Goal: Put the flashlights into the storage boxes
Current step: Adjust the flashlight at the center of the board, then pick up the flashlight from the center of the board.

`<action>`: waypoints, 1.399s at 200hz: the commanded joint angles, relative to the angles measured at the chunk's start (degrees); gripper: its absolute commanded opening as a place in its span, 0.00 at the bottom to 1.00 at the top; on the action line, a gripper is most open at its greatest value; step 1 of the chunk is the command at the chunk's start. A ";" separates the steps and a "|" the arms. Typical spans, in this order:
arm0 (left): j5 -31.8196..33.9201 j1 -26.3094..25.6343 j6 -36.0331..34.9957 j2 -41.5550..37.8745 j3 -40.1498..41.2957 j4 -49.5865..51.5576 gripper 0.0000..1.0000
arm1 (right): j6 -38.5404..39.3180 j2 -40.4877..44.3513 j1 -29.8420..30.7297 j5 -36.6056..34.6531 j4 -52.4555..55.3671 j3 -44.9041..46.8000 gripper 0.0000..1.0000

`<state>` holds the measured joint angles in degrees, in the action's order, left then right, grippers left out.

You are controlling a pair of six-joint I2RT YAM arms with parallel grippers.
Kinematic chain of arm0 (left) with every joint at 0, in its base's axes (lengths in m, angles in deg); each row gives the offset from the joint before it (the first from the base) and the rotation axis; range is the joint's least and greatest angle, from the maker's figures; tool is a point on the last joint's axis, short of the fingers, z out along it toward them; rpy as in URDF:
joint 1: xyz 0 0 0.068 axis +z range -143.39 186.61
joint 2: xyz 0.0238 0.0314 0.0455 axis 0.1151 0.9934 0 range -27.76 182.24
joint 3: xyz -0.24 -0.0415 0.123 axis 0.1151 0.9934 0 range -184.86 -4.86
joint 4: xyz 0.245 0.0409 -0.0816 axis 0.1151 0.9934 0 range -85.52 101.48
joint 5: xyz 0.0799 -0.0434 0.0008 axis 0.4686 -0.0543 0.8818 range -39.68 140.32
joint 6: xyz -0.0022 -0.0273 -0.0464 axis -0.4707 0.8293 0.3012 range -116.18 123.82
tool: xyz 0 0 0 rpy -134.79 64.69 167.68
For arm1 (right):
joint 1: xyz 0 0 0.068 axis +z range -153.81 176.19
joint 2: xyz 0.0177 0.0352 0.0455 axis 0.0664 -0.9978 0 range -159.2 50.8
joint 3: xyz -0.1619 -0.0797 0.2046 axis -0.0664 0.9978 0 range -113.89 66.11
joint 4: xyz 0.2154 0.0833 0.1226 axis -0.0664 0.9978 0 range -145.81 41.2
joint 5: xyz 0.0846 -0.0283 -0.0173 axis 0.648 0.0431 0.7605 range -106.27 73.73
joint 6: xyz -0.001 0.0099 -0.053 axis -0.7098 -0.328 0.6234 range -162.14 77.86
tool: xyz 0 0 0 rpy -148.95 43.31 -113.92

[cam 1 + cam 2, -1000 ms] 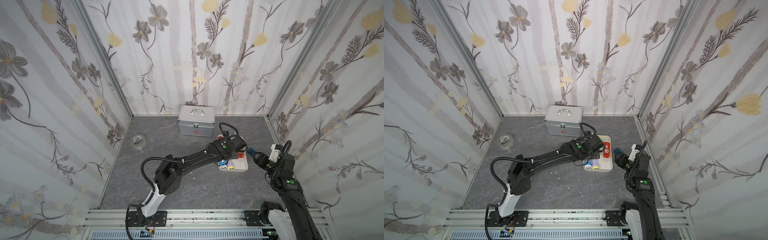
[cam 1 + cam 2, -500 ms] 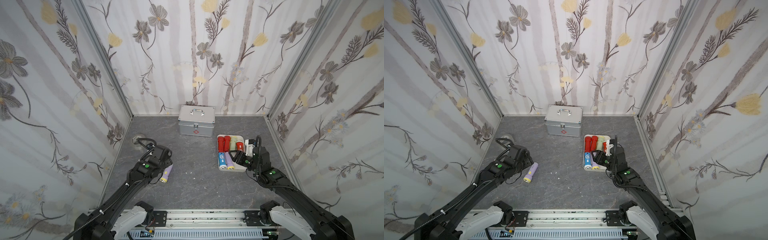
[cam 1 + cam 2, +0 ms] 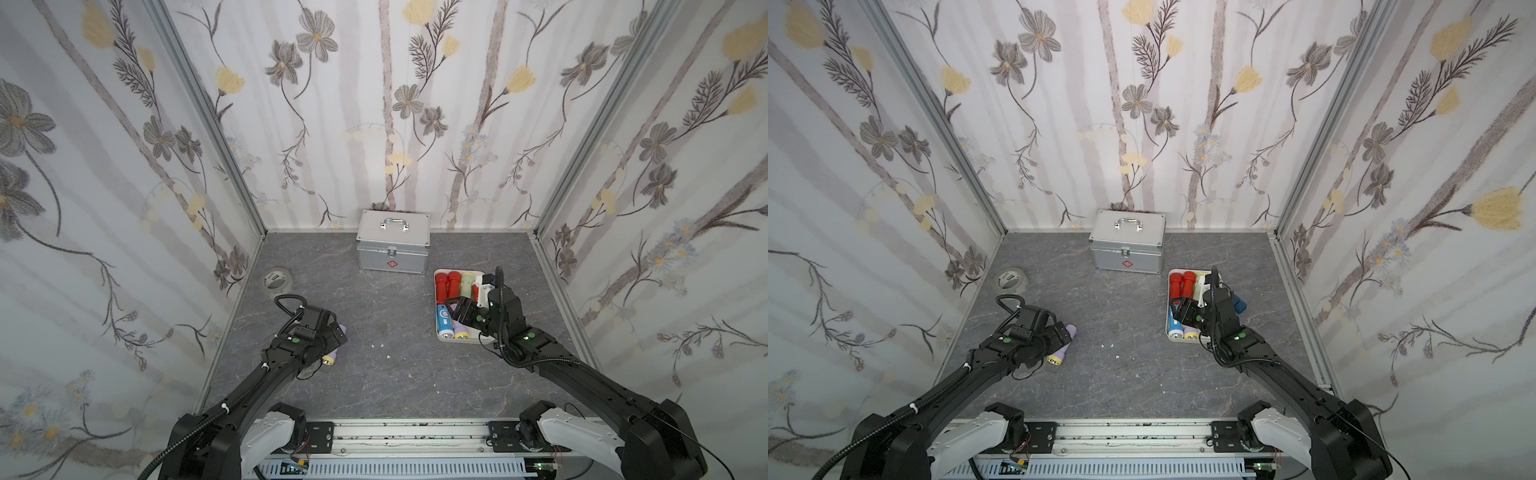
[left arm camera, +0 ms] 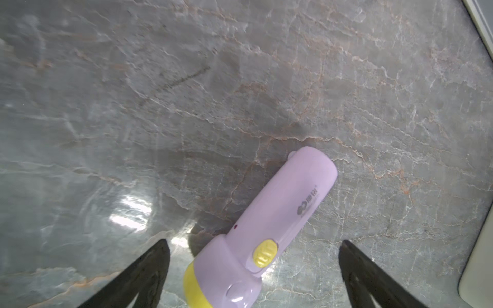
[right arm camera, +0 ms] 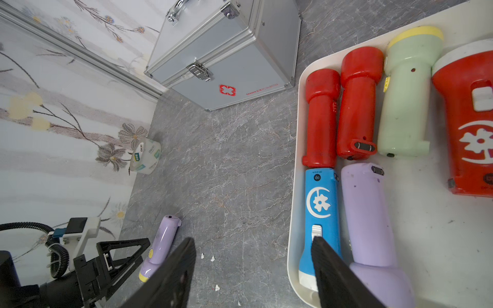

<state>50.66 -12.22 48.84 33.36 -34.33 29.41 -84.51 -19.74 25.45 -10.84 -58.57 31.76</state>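
1. Left claw [image 4: 254, 241]: fingers spread wide and gripping nothing, low over the grey worktop [image 4: 240, 80]
2. Lilac flashlight [image 4: 277, 213]: lies flat on the worktop with its yellow-rimmed head end between the two fingers, touching neither; its tail points away from the claw
3. Right claw [image 5: 252, 245]: fingers apart and empty, over the rim of the white tray [image 5: 440, 240] on the side facing the left arm; one finger is above the blue flashlight [image 5: 320, 202], the other above bare worktop
4. Tray contents: the blue flashlight lies beside a second lilac flashlight [image 5: 365, 213]; beyond them lie two red flashlights [image 5: 321, 117], a pale green flashlight [image 5: 408, 93] and a red flashlight with a white emblem [image 5: 469, 128]
5. Silver case [image 3: 392, 245]: stands at the back wall
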 commanded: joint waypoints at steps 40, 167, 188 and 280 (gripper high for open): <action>-9.27 -5.29 8.27 6.44 1.44 -14.30 1.00 | 0.33 -2.21 0.59 -0.64 -2.57 -0.81 0.70; 20.13 6.68 2.86 -4.36 -4.50 9.09 1.00 | -0.43 -22.72 20.61 -5.47 -5.74 -15.24 0.70; 17.46 10.52 3.86 -6.14 -0.83 3.91 1.00 | -0.94 -29.79 24.83 -6.74 -6.02 -21.50 0.69; 15.59 11.34 -4.67 -5.30 4.33 -3.41 1.00 | 2.63 -55.01 34.35 -7.25 0.83 -45.53 0.66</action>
<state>66.96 -1.01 45.65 28.48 -30.42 28.18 -83.83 -71.94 59.19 -16.80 -60.76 -10.55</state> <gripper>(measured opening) 0.997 0.667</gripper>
